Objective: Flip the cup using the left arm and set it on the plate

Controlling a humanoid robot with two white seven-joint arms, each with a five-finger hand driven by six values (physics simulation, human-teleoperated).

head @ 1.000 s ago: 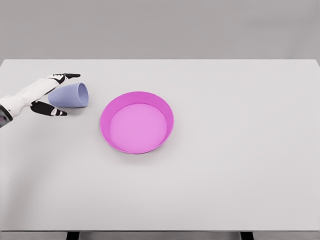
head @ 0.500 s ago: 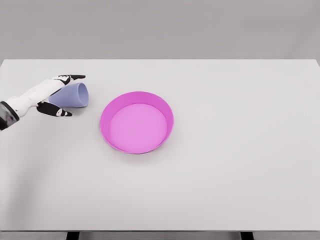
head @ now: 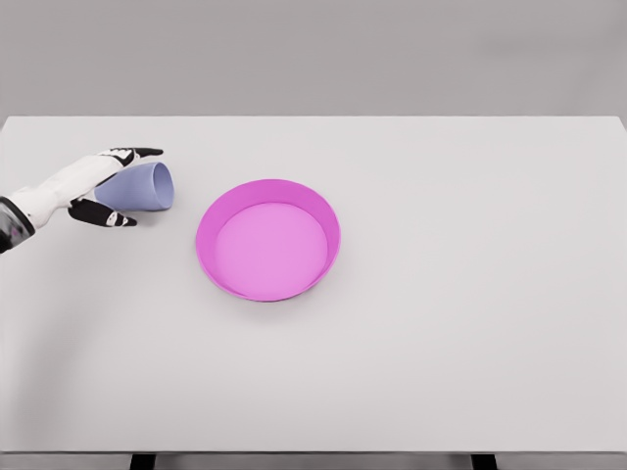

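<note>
A pale blue cup (head: 149, 186) lies on its side at the left of the white table, its mouth facing right toward the plate. The pink plate (head: 267, 238), round with a raised rim, sits just right of the cup and holds nothing. My left hand (head: 135, 188) comes in from the left edge and straddles the cup's base end. Its fingers (head: 137, 154) stretch along the far side of the cup and the thumb (head: 106, 217) lies along the near side. The fingers are spread, not curled tight. The right arm does not show.
The white table (head: 441, 294) spans the whole view, with its far edge against a grey wall and its front edge at the bottom of the picture.
My left hand slid slightly right along the cup, then eased back a touch. The cup did not move; the plate stayed put.
</note>
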